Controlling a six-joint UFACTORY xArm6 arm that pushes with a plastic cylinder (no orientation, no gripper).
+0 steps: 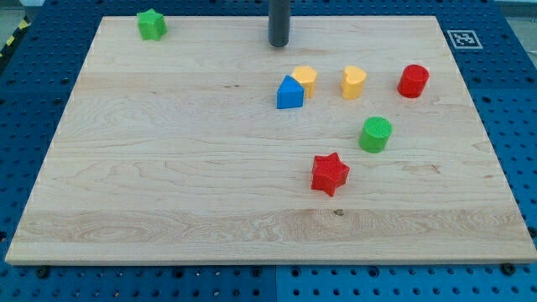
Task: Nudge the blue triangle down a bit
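The blue triangle point(289, 93) lies on the wooden board point(168, 168), a little right of centre in the upper half. A yellow block point(305, 80) touches its upper right side. My tip point(278, 44) is at the view's top, above the blue triangle and slightly to its left, apart from it by a clear gap.
A yellow heart-like block point(354, 82) and a red cylinder point(413, 81) lie to the right of the blue triangle. A green cylinder point(376, 134) and a red star point(330, 174) lie below right. A green star point(152, 24) sits at the top left corner.
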